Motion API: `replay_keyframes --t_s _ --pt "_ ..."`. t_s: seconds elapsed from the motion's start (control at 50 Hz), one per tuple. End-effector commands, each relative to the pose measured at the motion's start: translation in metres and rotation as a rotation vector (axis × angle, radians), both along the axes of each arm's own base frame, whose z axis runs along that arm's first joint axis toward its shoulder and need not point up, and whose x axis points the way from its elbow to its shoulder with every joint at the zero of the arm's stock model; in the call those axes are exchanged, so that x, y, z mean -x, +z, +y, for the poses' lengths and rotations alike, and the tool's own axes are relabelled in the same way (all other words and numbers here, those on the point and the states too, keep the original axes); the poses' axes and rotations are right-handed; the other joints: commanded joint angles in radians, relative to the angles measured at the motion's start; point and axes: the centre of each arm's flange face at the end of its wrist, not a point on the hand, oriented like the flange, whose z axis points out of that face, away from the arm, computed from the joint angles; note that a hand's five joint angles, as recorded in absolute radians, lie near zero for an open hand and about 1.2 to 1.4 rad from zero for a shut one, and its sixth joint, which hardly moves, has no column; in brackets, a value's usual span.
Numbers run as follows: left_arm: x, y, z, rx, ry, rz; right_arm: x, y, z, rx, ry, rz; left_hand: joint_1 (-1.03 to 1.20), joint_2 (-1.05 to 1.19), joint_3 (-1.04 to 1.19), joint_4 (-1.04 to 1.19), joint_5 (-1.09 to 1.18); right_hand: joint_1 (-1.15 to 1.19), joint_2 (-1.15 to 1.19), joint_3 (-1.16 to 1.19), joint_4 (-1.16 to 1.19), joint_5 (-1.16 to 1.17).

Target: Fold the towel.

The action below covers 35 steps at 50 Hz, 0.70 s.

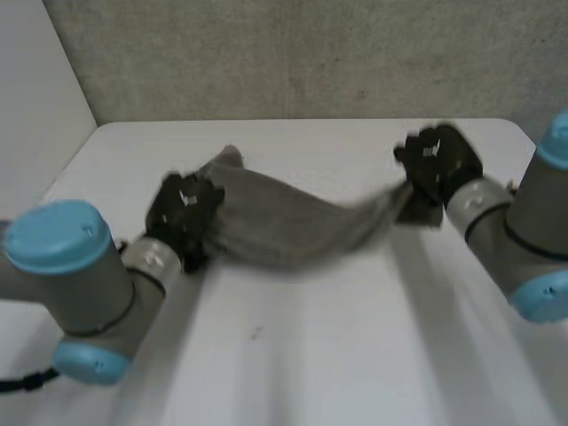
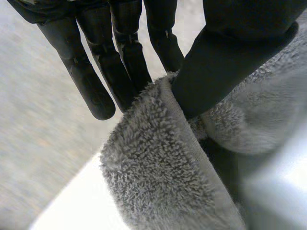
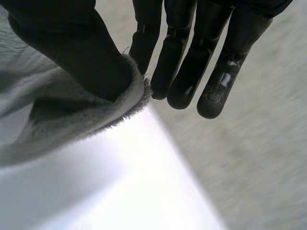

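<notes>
Nothing readable is showing: no text, label or number on the towel (image 1: pixel 284 226) or table (image 1: pixel 355 355). Small white patches are sitting on the backs of the left hand (image 1: pixel 185 211) and right hand (image 1: pixel 437 162), too blurred to read. A round mark on a right fingertip (image 3: pixel 214 96) is carrying no legible characters.

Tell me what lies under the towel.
White table shows beneath the towel, held by the left robot hand and right robot hand. The patch under its sagging middle is covered.
</notes>
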Motion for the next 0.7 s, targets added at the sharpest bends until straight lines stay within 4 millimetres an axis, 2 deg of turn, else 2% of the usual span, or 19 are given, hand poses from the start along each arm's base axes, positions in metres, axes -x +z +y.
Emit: replay_keyframes --t_s 0.02,0.04,0.08,0.1,0.14,0.18,0.26,0.3,0.4,0.46,0.54,0.56,0.58,0.6,0.62,0.64,0.66,0.68,0.7 --pt "-0.004 -0.014 0.017 -0.057 -0.009 -0.033 0.025 -0.025 0.006 -0.153 -0.068 -0.002 0.112 0.117 0.117 0.117 0.112 0.425 0.216 0.212 0.203 0.238" --pt "-0.004 -0.014 0.017 -0.056 -0.009 -0.033 0.025 -0.024 0.006 -0.153 -0.068 -0.002 0.112 0.117 0.117 0.117 0.112 0.425 0.216 0.212 0.203 0.238" --pt "-0.008 0.002 0.019 -0.026 -0.001 -0.013 0.039 0.0 0.0 -0.125 -0.119 -0.097 0.121 0.125 0.125 0.125 0.121 0.425 0.216 0.212 0.203 0.238" --pt "-0.008 0.002 0.019 -0.025 -0.001 -0.013 0.039 0.0 0.0 -0.125 -0.119 -0.097 0.121 0.125 0.125 0.125 0.121 0.425 0.216 0.212 0.203 0.238" --pt "-0.012 0.017 0.024 -0.003 0.002 0.0 0.055 0.019 -0.007 -0.104 -0.167 -0.185 0.133 0.137 0.137 0.137 0.133 0.425 0.216 0.212 0.203 0.238" --pt "-0.013 0.025 0.027 0.008 0.001 0.006 0.058 0.024 -0.009 -0.102 -0.172 -0.21 0.139 0.143 0.143 0.143 0.138 0.425 0.216 0.212 0.203 0.238" --pt "-0.017 0.05 0.036 0.041 -0.002 0.023 0.06 0.03 -0.006 -0.12 -0.159 -0.216 0.159 0.164 0.164 0.164 0.159 0.425 0.216 0.212 0.203 0.238" --pt "-0.023 0.076 0.047 0.074 -0.001 0.045 0.06 0.051 0.006 -0.123 -0.133 -0.217 0.159 0.164 0.164 0.164 0.159 0.425 0.216 0.212 0.203 0.238" --pt "-0.027 0.104 0.056 0.138 -0.004 0.081 0.061 0.067 0.014 -0.154 -0.126 -0.207 0.162 0.166 0.166 0.166 0.162 0.425 0.216 0.212 0.203 0.238" --pt "-0.03 0.109 0.052 0.155 0.01 0.088 0.061 0.069 0.015 -0.165 -0.127 -0.202 0.162 0.167 0.167 0.167 0.162 0.425 0.216 0.212 0.203 0.238" --pt "-0.032 0.103 0.039 0.142 0.034 0.079 0.067 0.065 0.011 -0.174 -0.146 -0.203 0.148 0.152 0.152 0.152 0.147 0.425 0.216 0.212 0.203 0.238" --pt "-0.03 0.085 0.027 0.092 0.042 0.054 0.069 0.06 0.007 -0.186 -0.157 -0.199 0.133 0.137 0.137 0.137 0.133 0.425 0.216 0.212 0.203 0.238" --pt "-0.03 0.085 0.027 0.092 0.042 0.054 0.069 0.06 0.007 -0.186 -0.157 -0.199 0.133 0.137 0.137 0.137 0.133 0.425 0.216 0.212 0.203 0.238" --pt "-0.026 0.061 0.015 0.032 0.049 0.021 0.069 0.047 0.0 -0.219 -0.165 -0.192 0.115 0.12 0.12 0.12 0.115 0.425 0.216 0.212 0.203 0.238" --pt "-0.026 0.06 0.014 0.031 0.049 0.021 0.069 0.031 -0.008 -0.257 -0.172 -0.182 0.115 0.12 0.12 0.12 0.115 0.425 0.216 0.212 0.203 0.238" --pt "-0.021 0.042 0.004 -0.012 0.049 -0.001 0.069 0.031 -0.008 -0.257 -0.173 -0.181 0.112 0.117 0.117 0.117 0.112 0.425 0.216 0.212 0.203 0.238" --pt "-0.021 0.041 0.004 -0.012 0.049 -0.001 0.069 0.018 -0.013 -0.284 -0.183 -0.175 0.112 0.117 0.117 0.117 0.112 0.425 0.216 0.212 0.203 0.238" --pt "-0.017 0.029 -0.005 -0.039 0.049 -0.013 0.067 0.008 -0.018 -0.299 -0.185 -0.173 0.101 0.105 0.105 0.105 0.1 0.425 0.216 0.212 0.203 0.238" --pt "-0.014 0.019 -0.012 -0.058 0.049 -0.022 0.067 0.008 -0.018 -0.299 -0.185 -0.173 0.074 0.079 0.079 0.079 0.074 0.425 0.216 0.212 0.203 0.238"
